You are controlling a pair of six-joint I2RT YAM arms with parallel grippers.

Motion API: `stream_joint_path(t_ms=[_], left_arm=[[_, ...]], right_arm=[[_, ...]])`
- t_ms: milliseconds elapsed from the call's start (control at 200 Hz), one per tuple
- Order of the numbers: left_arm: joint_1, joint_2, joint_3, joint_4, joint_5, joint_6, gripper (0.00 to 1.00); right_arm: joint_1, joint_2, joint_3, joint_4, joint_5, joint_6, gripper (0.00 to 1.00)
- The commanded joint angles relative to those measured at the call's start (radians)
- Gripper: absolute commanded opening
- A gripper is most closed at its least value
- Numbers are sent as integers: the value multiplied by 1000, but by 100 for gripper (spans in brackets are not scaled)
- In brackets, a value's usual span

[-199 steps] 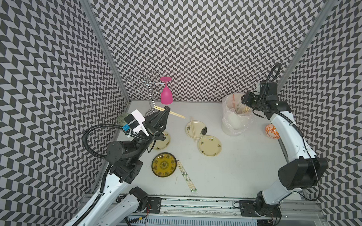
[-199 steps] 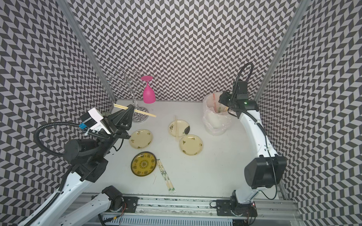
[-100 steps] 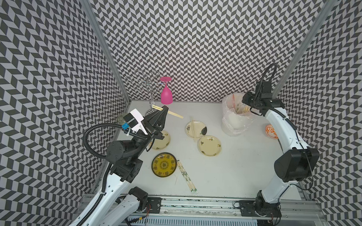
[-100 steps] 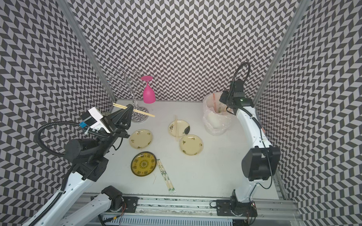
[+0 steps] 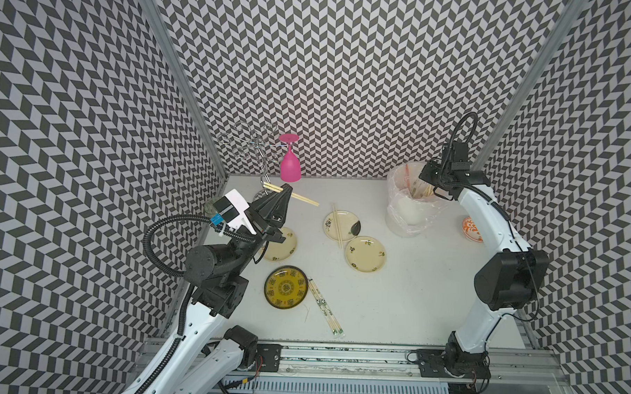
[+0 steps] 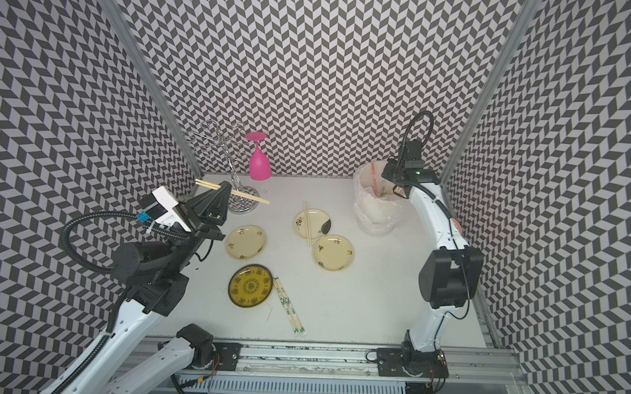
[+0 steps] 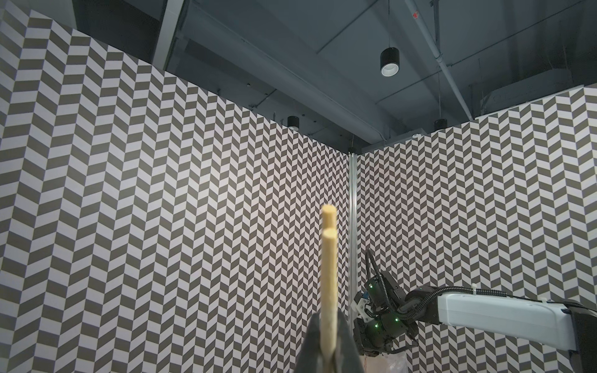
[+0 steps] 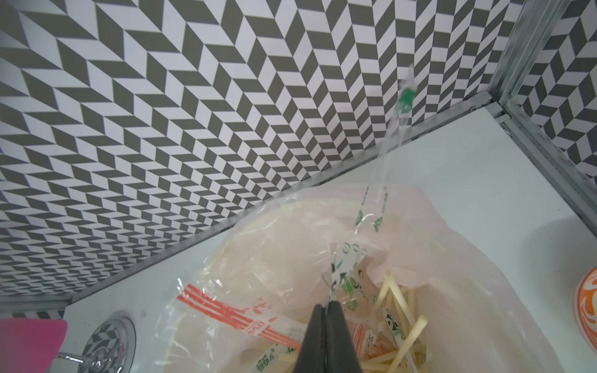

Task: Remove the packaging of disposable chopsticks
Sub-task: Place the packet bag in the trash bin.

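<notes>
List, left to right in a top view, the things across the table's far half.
Pink glass → plate with chopsticks → bin → orange bowl

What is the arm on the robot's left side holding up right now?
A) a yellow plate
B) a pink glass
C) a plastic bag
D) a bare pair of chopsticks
D: the left end effector is shut on a pair of chopsticks, with no sleeve on them.
</notes>
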State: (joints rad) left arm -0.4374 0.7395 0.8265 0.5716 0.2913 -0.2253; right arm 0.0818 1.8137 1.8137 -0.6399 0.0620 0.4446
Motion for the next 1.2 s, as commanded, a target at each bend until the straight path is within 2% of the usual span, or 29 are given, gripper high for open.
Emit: stream_joint_path(t_ms=[0,55,135,335,666,831,1101,1197], left_arm=[[8,-2,-9,36,13,-16,0],[7,-2,-10,37,13,-17,0],[9,-2,-12,39,12,-21,0],[9,-3,-13,41,12,-22,0],[9,-7,-15,39,8,-16,0],[9,-6,-15,37,8,-15,0],[11,-9,-18,41,7,-17,0],[12,-9,-18,39,8,-16,0]], right_arm=[[-1,-72,-3,48,-41,-36,0],[11,-99,-25,75,-55,-90,0],[34,-125,-84,101,-12,-167,0],[35,-54,-130,18,5,-201,0],[32,107,53,-141,22,-192,0],[33,66,93,-121,-23,-178,19],[34,-38,93,-76,49,-167,34],[35,-60,96,-76,35,-168,36]])
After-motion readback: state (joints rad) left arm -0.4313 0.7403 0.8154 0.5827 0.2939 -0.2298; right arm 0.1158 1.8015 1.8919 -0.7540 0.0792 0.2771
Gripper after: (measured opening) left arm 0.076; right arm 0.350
